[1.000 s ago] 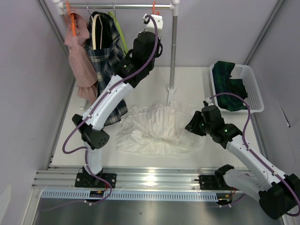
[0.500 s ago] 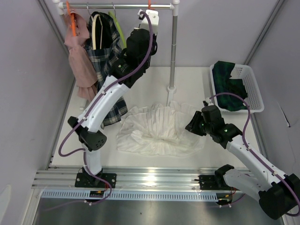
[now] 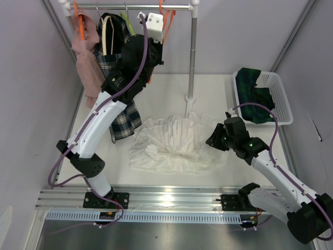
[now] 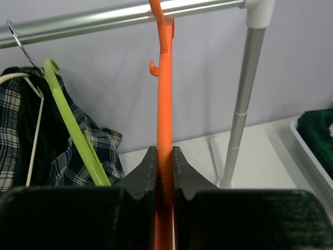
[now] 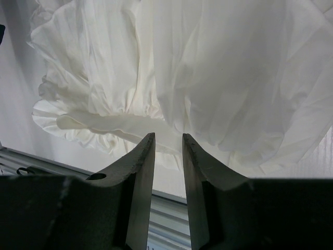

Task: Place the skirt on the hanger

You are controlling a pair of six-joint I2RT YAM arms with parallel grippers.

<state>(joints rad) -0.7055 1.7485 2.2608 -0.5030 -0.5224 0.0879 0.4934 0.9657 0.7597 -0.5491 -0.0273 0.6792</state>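
A white table (image 3: 171,91) stands between pale walls, with a clothes rail (image 3: 130,7) above its far edge. The white skirt (image 3: 174,146) lies crumpled mid-table, toward the near edge. The left gripper (image 4: 164,169) clamps an orange hanger (image 4: 165,104) up at the rail. The right gripper (image 5: 167,151), slightly parted and empty, hovers over the skirt.

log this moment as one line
left gripper shut on orange hanger at rail | right gripper open over white skirt | white skirt on table, unhung
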